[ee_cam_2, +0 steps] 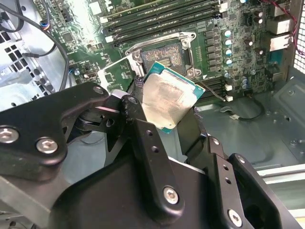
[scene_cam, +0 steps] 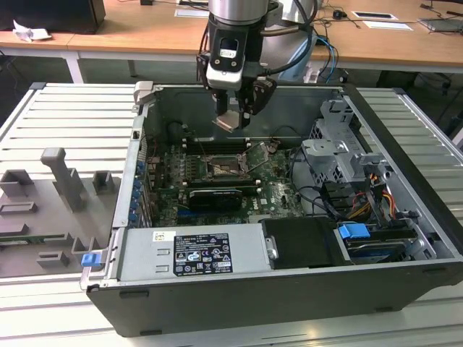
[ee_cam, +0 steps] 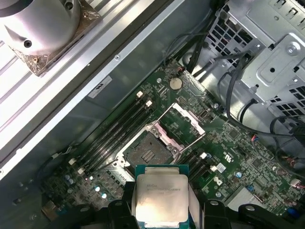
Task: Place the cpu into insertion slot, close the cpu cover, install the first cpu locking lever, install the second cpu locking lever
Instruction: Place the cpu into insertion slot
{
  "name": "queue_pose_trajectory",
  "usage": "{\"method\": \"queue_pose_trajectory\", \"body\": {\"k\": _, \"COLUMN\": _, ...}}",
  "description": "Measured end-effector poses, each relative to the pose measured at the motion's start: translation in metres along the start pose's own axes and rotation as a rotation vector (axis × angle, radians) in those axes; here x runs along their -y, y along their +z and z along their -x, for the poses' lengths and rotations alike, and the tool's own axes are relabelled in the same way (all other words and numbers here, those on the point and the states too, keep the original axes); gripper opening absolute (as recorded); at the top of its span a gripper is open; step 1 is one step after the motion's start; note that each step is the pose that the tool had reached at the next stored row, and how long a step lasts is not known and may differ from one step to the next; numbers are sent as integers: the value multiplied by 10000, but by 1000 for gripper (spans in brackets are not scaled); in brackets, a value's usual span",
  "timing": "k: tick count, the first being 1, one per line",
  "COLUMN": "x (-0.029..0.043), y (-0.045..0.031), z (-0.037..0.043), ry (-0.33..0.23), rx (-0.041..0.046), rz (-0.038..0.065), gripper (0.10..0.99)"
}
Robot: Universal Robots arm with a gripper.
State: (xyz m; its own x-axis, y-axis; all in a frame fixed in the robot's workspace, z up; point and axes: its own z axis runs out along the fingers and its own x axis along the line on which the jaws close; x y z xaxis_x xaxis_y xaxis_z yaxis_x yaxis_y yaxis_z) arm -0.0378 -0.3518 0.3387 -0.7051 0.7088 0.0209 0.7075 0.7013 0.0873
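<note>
Gripper (scene_cam: 232, 120) clamped on the cpu (ee_cam_2: 167, 98), chip tilted above the motherboard (ee_cam: 238, 143), insertion slot (ee_cam: 148, 150) bare near the board's middle, cpu cover (ee_cam: 183, 125) swung open beside it

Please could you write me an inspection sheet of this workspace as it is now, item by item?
Surface: grey ribbed table carrying the open computer case.
Job's things: cpu held above the motherboard, not seated; insertion slot empty; cpu cover open beside it.
Clutter: grey fixture blocks on the table, on the exterior view's left.
Grippers: gripper shut on the cpu, over the case.
Cables: loose black and coloured cables near the drive cage.
Surroundings: wooden desks with papers behind.
</note>
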Motion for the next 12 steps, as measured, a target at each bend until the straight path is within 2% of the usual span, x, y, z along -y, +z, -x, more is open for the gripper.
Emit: {"method": "queue_pose_trajectory", "body": {"k": 12, "x": 3, "y": 30, "z": 1, "ry": 467, "rx": 42, "rz": 12, "gripper": 529}}
